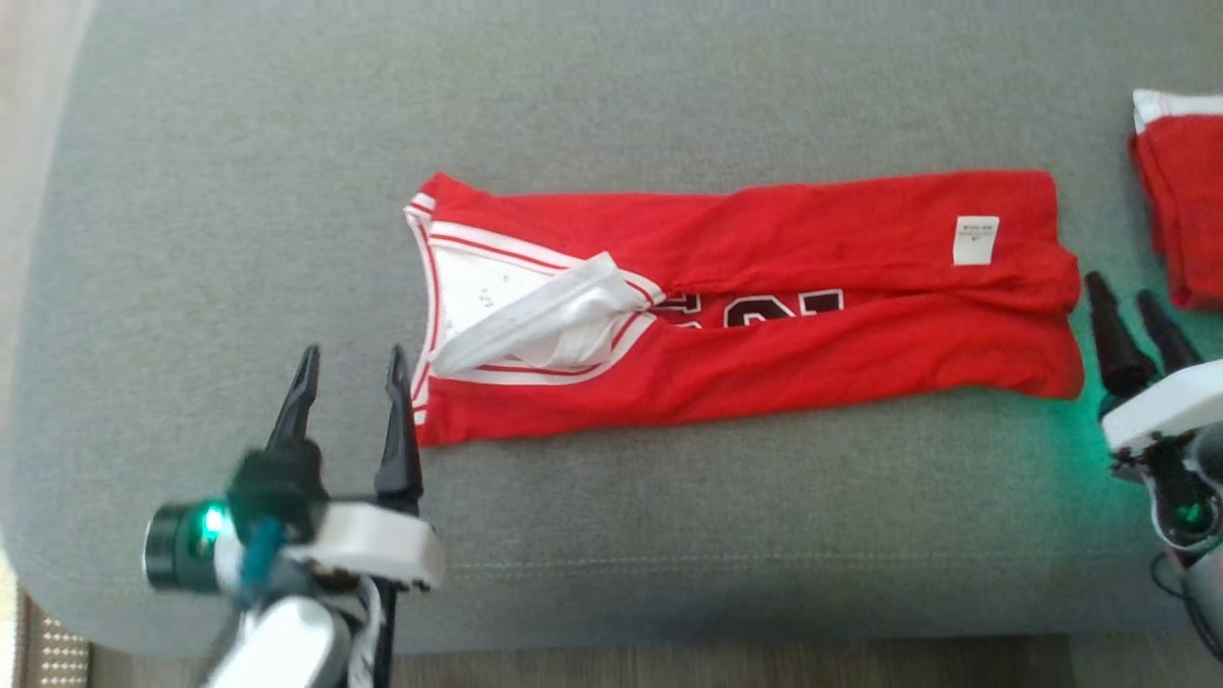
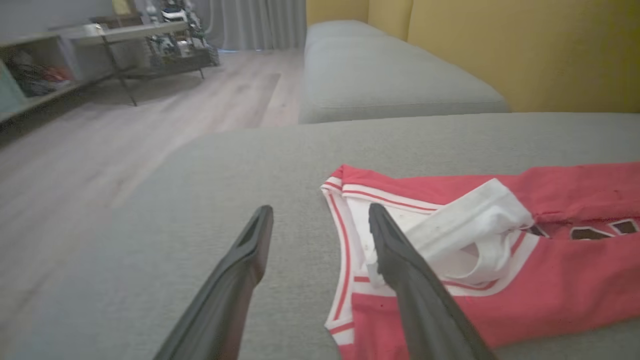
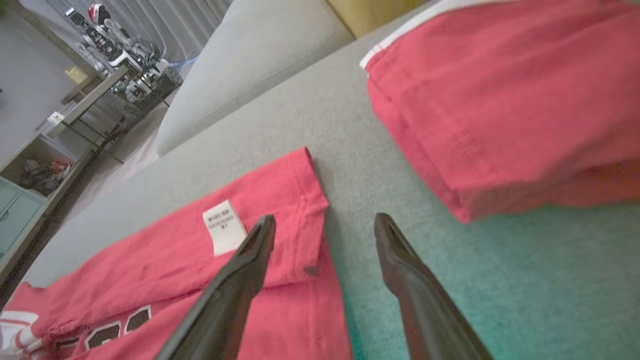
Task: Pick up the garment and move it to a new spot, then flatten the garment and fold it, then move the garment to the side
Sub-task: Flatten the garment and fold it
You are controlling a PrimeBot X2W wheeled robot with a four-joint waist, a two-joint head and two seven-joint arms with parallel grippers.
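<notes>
Head view looks down on a broad grey woven-fabric sofa cushion (image 1: pixel 239 239), and a red sleeveless jersey of thin, smooth knit (image 1: pixel 764 315) lies across its middle. The jersey is folded lengthwise into a long narrow band. Its two long edges are turned inward and meet along a wrinkled seam, where parts of black, white-edged numerals show. At its left end, white ribbed trim with red stripes borders the neckline, and a loose white strap of the same trim (image 1: pixel 545 320) lies crumpled over it. A small white rectangular care label (image 1: pixel 976 239) sits near the straight hem at the right end.

The left pincer (image 1: pixel 352 355) stands wide, its two tapered dark fingers parted with nothing between them. It is just beside the jersey's near collar corner. In the left wrist view one finger crosses in front of the white trim, and I cannot tell whether it touches the cloth.

The right pincer (image 1: pixel 1120 289) is also spread wide and holds nothing. It is just off the hem end, where a green glow falls on the cushion. In the right wrist view one finger lies over the hem corner and the other over bare grey weave.

A second red garment with a white band, folded into a thick stack (image 1: pixel 1185 191), rests on the cushion's far right, apart from the jersey. Pale wood-plank floor (image 1: pixel 669 664) runs along the cushion's front edge.
</notes>
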